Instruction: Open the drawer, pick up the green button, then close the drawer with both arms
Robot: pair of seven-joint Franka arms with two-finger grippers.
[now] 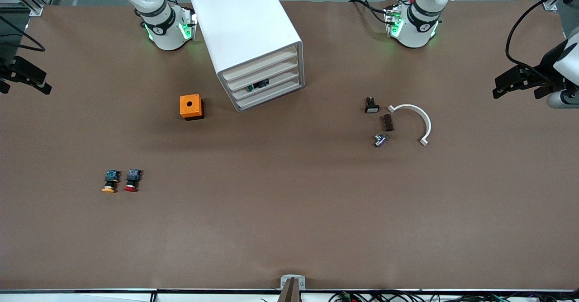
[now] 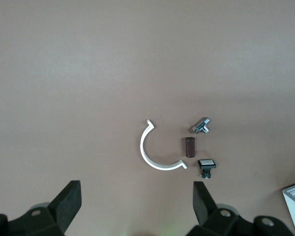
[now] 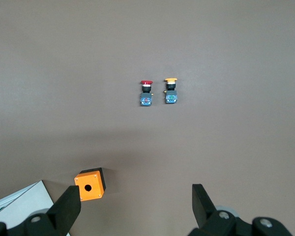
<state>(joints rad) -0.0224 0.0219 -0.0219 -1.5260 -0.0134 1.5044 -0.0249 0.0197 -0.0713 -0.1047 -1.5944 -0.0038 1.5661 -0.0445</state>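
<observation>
Opening step not begun: drawer (image 1: 267, 86) shut in cabinet (image 1: 246, 30), something dark, possibly the button (image 1: 258, 85), showing through its front. Left tool (image 1: 520, 85) and right tool (image 1: 25, 78) open, parked over table ends. Next: grasp drawer front.

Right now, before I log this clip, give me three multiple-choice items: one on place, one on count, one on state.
1. The orange box lies
A. beside the cabinet, toward the right arm's end
B. on the cabinet
C. in a drawer

2. Drawer fronts on the cabinet:
A. two
B. four
C. six

3. The left pincer is
A. shut on a bracket
B. open, holding nothing
C. shut, holding nothing

Key: 1A, it sits on the table by the cabinet; 2B, four cream slats show; 3B, its fingers stand apart over bare table.
</observation>
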